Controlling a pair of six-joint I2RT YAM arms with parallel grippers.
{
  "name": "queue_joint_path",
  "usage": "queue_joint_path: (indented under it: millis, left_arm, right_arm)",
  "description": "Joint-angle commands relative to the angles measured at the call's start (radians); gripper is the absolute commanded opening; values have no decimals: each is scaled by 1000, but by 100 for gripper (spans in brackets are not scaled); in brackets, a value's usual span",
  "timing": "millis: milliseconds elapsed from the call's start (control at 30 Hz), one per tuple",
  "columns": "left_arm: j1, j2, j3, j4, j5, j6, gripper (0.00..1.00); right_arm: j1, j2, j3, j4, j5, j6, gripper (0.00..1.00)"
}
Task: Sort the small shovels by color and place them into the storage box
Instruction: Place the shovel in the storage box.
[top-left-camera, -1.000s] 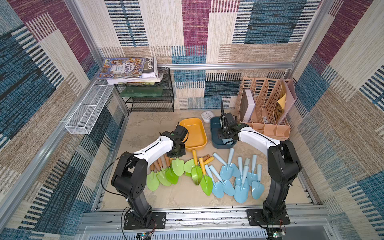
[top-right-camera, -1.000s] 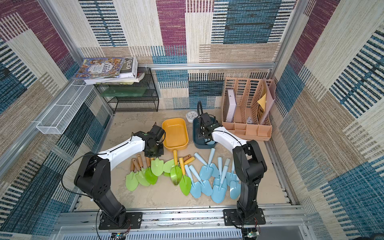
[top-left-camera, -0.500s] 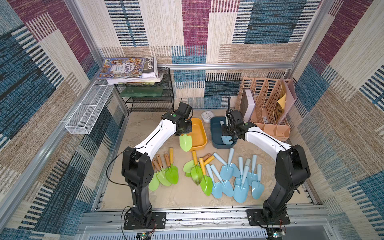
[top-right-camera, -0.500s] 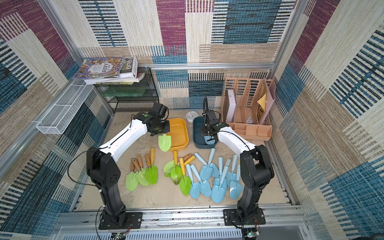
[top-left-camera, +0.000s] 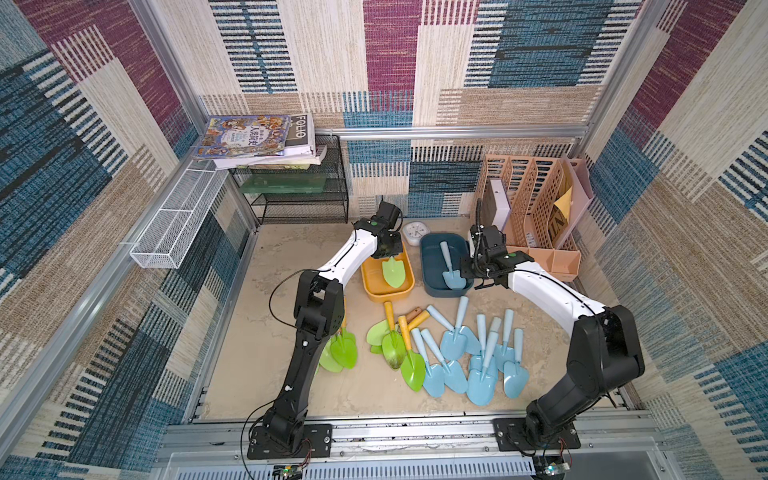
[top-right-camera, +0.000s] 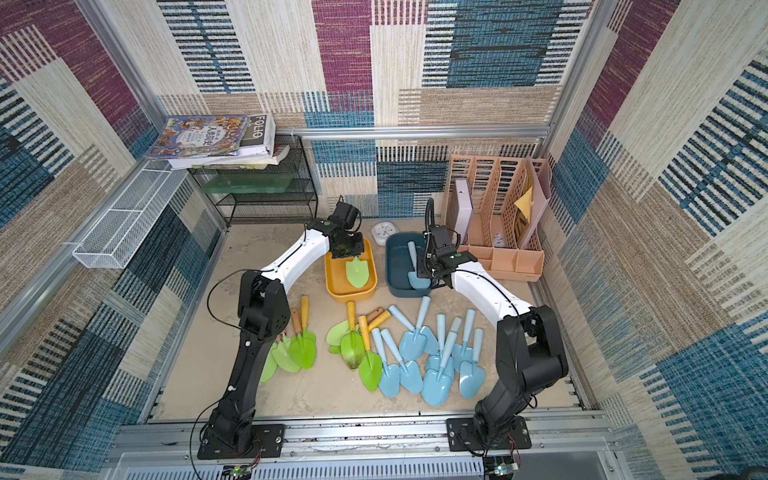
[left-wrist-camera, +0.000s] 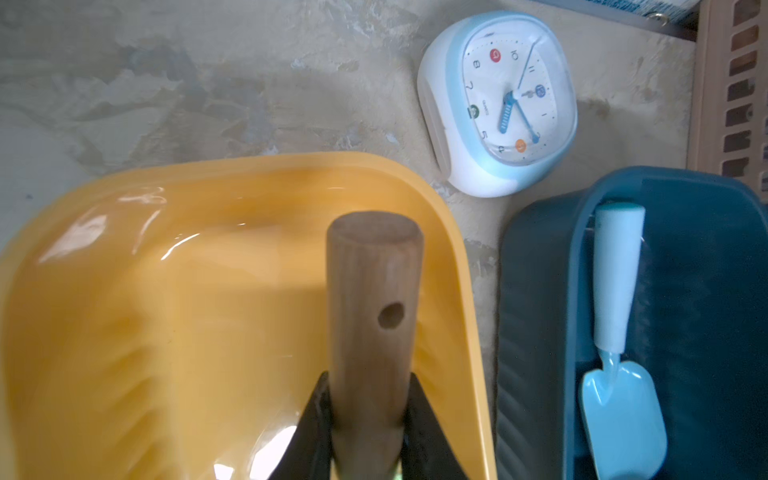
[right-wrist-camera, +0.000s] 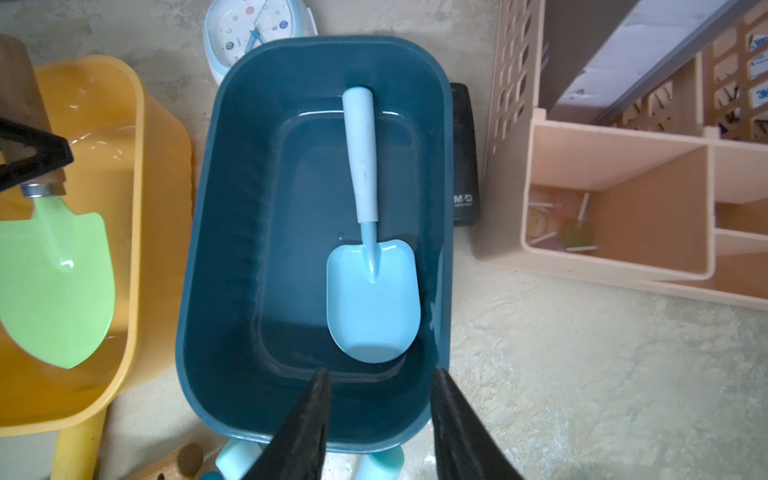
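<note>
**Green shovel** (top-left-camera: 392, 272): lime blade, metal collar and a round wooden handle (left-wrist-camera: 374, 311) with 1 hanging hole. It hangs over the yellow box (top-left-camera: 388, 296) at the far middle of the table, blade pointing to the near side. The left gripper (left-wrist-camera: 370, 386) is clamped on the handle, its 2 jaws pressing opposite sides close to the collar. Whether the blade tip touches the box floor cannot be told.

The shovel looks light and stiff. Bare wood probably grips better than the glossy blade, which seems slippery and too thin to pinch. A hold near the collar should also limit swing.

**Blue shovel** (right-wrist-camera: 370, 266): 1 all-plastic piece lying flat in the dark blue box (right-wrist-camera: 199, 249), just right of the yellow one, handle toward the far end. The right gripper (right-wrist-camera: 379, 374) hovers over that box's near end, jaws parted and empty.

**Loose shovels:** the green ones (top-left-camera: 395, 345) lie near-centre and the blue ones (top-left-camera: 478, 357) to their right, overlapping. The plastic handles are likely smoother, so each is best taken where its handle lies clear of its neighbours.

A clock (left-wrist-camera: 498, 104) stands on the table just beyond the 2 boxes.
</note>
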Motion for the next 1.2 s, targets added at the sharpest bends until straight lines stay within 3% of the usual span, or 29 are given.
queue_joint_path:
  millis: [0, 300, 433, 633, 733, 967, 1167]
  left_arm:
    - [7, 30, 11, 61, 51, -61, 0]
    - [7, 148, 124, 38, 125, -129, 3]
    - [7, 134, 111, 32, 128, -127, 28]
    - [6, 53, 78, -10, 117, -67, 53]
    - [5, -29, 3, -18, 101, -26, 63]
    - [5, -275, -305, 22, 88, 12, 64]
    - [4, -382, -565, 214, 231, -48, 62]
  right_arm:
    - [-8, -3, 0, -14, -9, -17, 43]
    - [-23, 1, -14, -11, -25, -24, 43]
    - [-23, 2, -31, 0, -49, -9, 45]
    - [-19, -13, -73, 13, -85, 33, 49]
    - [-9, -34, -103, 19, -85, 56, 51]
    - [52, -98, -184, 23, -32, 117, 53]
    - [121, -116, -239, 42, 18, 184, 53]
